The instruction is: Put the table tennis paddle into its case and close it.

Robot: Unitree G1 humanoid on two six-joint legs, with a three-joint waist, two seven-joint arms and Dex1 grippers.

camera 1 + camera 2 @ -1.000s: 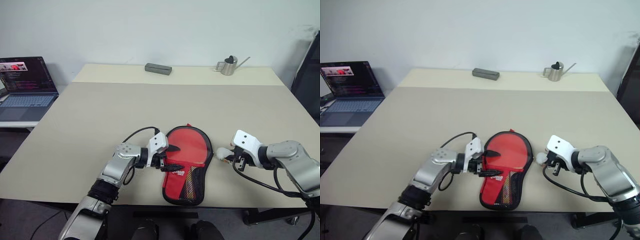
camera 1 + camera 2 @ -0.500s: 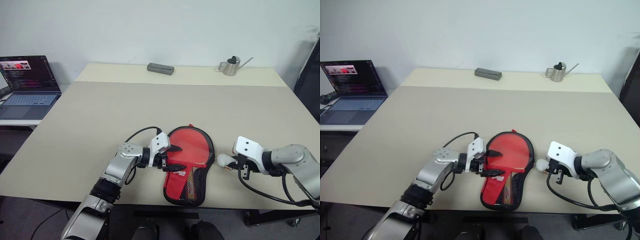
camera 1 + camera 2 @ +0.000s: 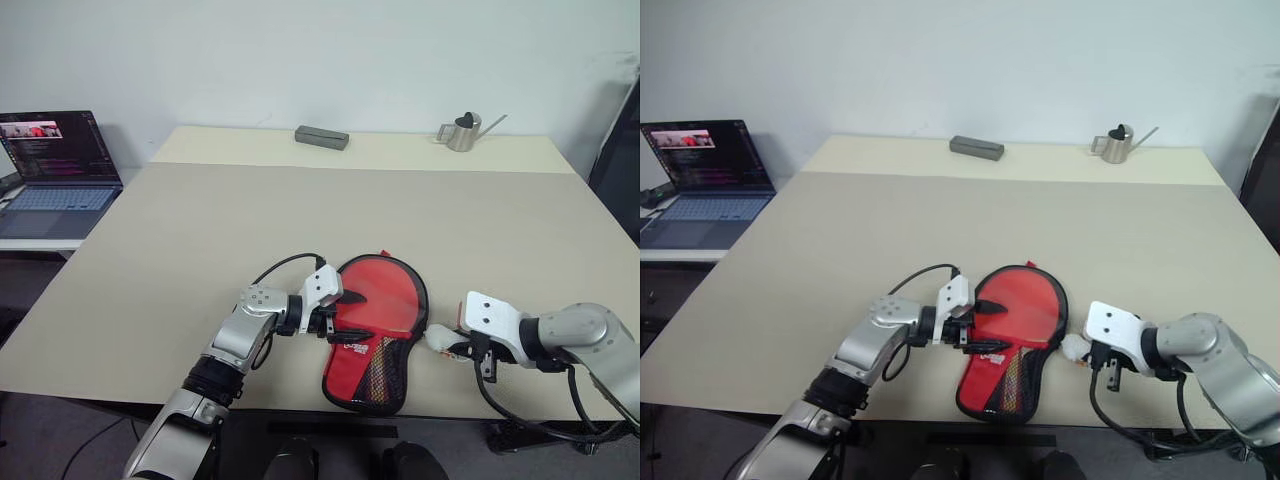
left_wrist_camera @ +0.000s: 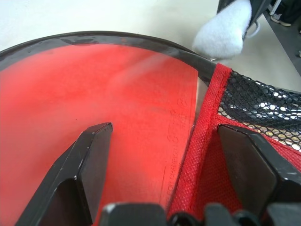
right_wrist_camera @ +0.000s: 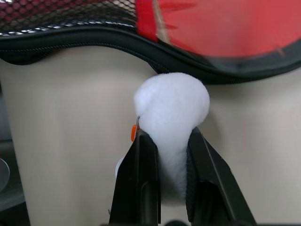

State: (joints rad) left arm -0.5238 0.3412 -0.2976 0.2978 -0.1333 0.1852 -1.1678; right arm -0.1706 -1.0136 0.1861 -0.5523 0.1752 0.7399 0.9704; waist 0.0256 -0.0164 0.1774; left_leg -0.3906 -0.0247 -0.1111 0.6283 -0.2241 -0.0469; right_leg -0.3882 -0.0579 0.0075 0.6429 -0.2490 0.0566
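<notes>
1. Nearest the table's (image 3: pixel 150 230) front edge lies one case (image 3: pixel 372 350), red side up, its narrow mesh-pocket end (image 3: pixel 378 372) toward the robot and the round end away.
2. One paddle (image 3: pixel 385 297) sits inside the round end, its red face showing through the open, black-edged mouth; the handle is hidden by the case.
3. The left gripper (image 3: pixel 344 318) lies at the case's left side, jaws wide apart. In the left wrist view one finger (image 4: pixel 87 160) is over the red paddle face and the other over the red fabric by the mesh; whether they touch cannot be told.
4. The right gripper (image 3: pixel 1087 352) rests just right of the case, fingers clamped on one white fluffy ball (image 5: pixel 171 106), which sits close beside the case's black edge.
5. Well behind, near the table's far edge, lie one grey bar (image 3: pixel 320 137) and one small metal watering can (image 3: pixel 460 132), well apart.
6. Off the table's left stands one open laptop (image 3: pixel 52 160).
</notes>
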